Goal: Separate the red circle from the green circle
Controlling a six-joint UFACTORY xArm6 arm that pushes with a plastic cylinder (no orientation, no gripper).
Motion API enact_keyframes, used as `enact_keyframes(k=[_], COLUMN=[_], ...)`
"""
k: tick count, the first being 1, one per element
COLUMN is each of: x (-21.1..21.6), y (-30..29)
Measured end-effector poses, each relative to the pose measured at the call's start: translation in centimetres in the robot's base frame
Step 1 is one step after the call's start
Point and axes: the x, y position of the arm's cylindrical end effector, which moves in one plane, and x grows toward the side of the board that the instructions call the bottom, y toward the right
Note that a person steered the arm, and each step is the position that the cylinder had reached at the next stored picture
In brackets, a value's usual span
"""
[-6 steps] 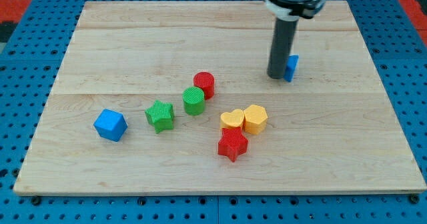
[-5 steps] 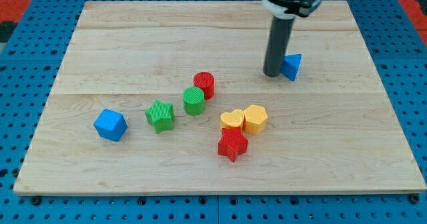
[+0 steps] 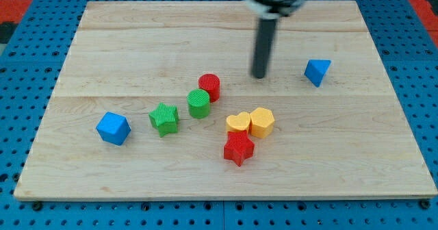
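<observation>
Nothing is separated yet: the red circle touches the green circle; the rod has no pincer, and my tip stands to their right.

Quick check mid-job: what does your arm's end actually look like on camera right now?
A straight, dark, round rod, blurred in this frame. It hangs from a wider dark housing with a pale ring at the view's top edge. My tip is plain and blunt. No jaws, cables or markings show.

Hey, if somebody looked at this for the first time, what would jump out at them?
The dark rod coming down from the view's top, my tip on the board to the right of and slightly above the red circle, clear of it. Next, the red circle and green circle pressed together mid-board. Then the yellow pair with a red star just below.
</observation>
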Motion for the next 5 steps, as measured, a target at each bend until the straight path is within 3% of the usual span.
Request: enact_keyframes(k=[1, 2, 3, 4, 5], x=[3.6, 5.9, 11.9, 13.5, 11.5], y=[-7.5, -6.9, -4.0, 3.2, 6.3])
